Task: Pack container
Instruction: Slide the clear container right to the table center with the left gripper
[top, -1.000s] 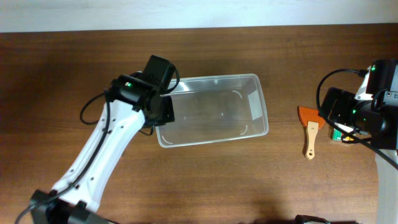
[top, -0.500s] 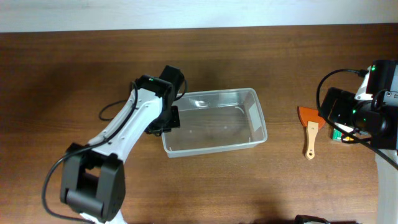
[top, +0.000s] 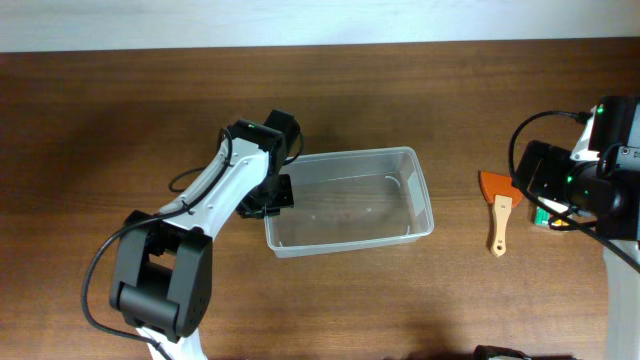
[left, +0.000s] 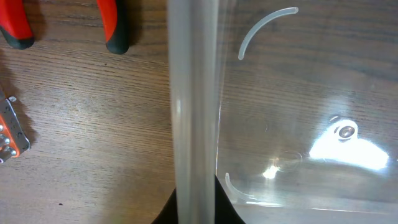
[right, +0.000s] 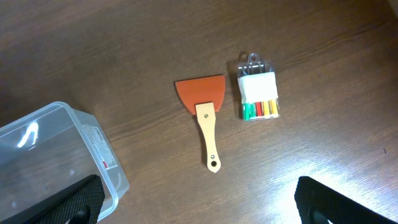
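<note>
A white sticker with a red strip sits on an end wall of the one clear plastic container; its print is too small to read. The container stands mid-counter, wood grain showing through its bare floor. The left hand pinches the rim at the container's left end. The right hand is spread wide above one orange scraper with a wooden handle and one clear packet of coloured sticks, its white label unreadable. Two red tool handles lie just outside the container.
</note>
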